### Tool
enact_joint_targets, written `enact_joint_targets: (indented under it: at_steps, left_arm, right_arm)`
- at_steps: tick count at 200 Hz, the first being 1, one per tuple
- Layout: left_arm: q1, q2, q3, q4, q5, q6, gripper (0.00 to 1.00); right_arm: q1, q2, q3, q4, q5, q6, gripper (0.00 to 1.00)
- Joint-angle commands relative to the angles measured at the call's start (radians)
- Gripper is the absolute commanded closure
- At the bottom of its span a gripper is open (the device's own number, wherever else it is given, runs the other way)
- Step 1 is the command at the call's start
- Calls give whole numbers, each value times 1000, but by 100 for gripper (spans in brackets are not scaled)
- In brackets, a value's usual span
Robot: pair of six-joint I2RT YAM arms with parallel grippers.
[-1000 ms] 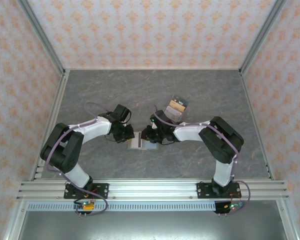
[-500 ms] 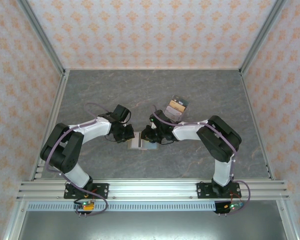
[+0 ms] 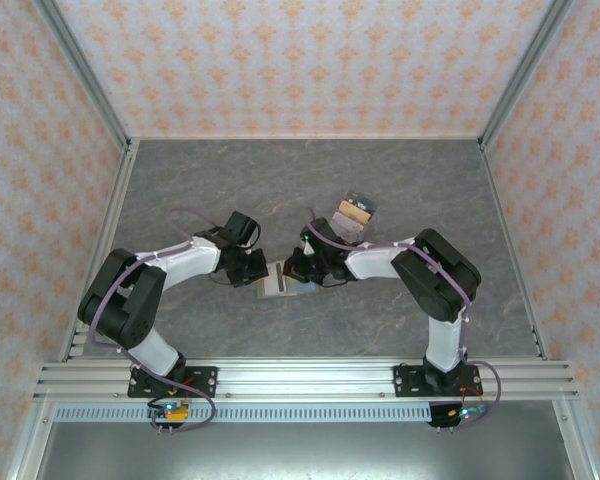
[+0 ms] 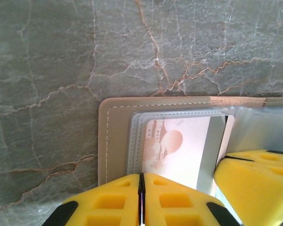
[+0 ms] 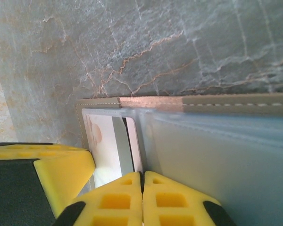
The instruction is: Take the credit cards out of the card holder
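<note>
A robot test cell in a lab is indicated. A left arm [image 3: 130, 300] and a right arm [image 3: 440, 280] (white-shelled, trailing purple cables [image 3: 185, 212]) are bolted to an aluminium rail [image 3: 310, 378] at the edge of a marble-patterned tabletop [image 3: 310, 180]. The tabletop is enclosed by aluminium frame posts [image 3: 85, 70] and floral-papered panels [image 3: 310, 60].

The left arm [image 3: 175, 260] rises from 7 o'clock and the right arm [image 3: 395, 262] from 5 o'clock, elbows bowed outward, forearms reaching inward. The left end effector [image 3: 264, 272] points toward 3 o'clock and the right end effector [image 3: 292, 270] toward 9 o'clock, tips just beside each other. On each, the yellow fingers [image 4: 108, 202] are pressed together
</note>
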Motion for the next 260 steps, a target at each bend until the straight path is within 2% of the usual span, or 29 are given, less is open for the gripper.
enact_joint_targets:
  at_steps: [1,49,110,141,156,171,260]
  left_arm:
    - [-25,26,-38,7,32,-9,90]
    - [-22,-13,6,-66,-45,7,88]
    - [-15,-14,2,-61,-41,2,88]
    - [-16,-6,0,-52,-30,1,88]
    - [-15,2,-7,-31,-9,-7,88]
    - [-15,9,-18,-8,11,-16,88]
    - [-5,19,-45,2,4,-21,88]
  right_arm:
    - [20,12,18,72,-33,0,99]
    - [-12,-58,-51,52,14,-28,100]
    - [-32,-98,-98,63,28,-40,100]
    - [-32,-86,-86,71,-13,-40,100]
    - [-30,-74,-60,42,-47,-54,89]
    - [-20,-60,-42,6,-41,-63,84]
    - [-12,-11,-11,-29,-20,-63,80]
